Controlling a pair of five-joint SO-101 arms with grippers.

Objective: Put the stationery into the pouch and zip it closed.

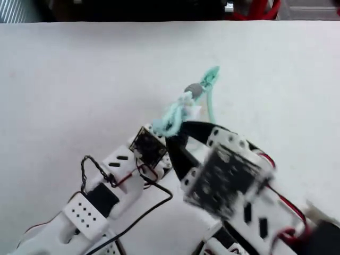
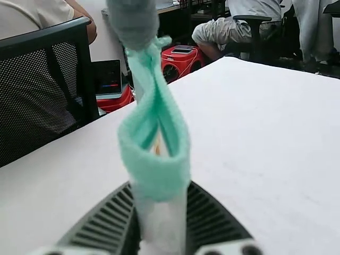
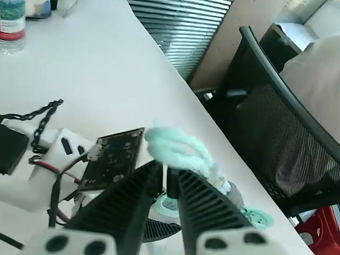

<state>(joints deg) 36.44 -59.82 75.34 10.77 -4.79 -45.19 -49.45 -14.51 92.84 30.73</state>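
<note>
Mint-green knitted pouch [image 1: 178,109]: you had it held off the white table [image 1: 79,79], strung between both arms near mid-table.

Left gripper [image 2: 159,212]: black ribbed jaws pressed together on one end of the knit. From them it rose as a folded loop to a grey lump [image 2: 133,21] at the far end.

Right gripper [image 3: 169,183]: jaws almost touching, with a thin pale sliver between them right at the pouch's edge. You could judge that sliver to be part of the pouch, possibly the zip tab, but not confirm it.

You could make out no stationery, and could not tell whether any sat inside the fold.

Risks, as judged:
- Both pinches sat close together on soft, stretchy knit. Pulling them apart could stretch the fabric rather than run the zip.
- The right gripper's hold looked very thin. A pull off the zip's line could slip it free.
- The state of the mouth was unclear. If it was open and the pouch tipped, contents could drop to the table.
- The right jaws lay just beside the left arm's bare circuit board [image 3: 111,159]. Contact there could snag its wires.
</note>
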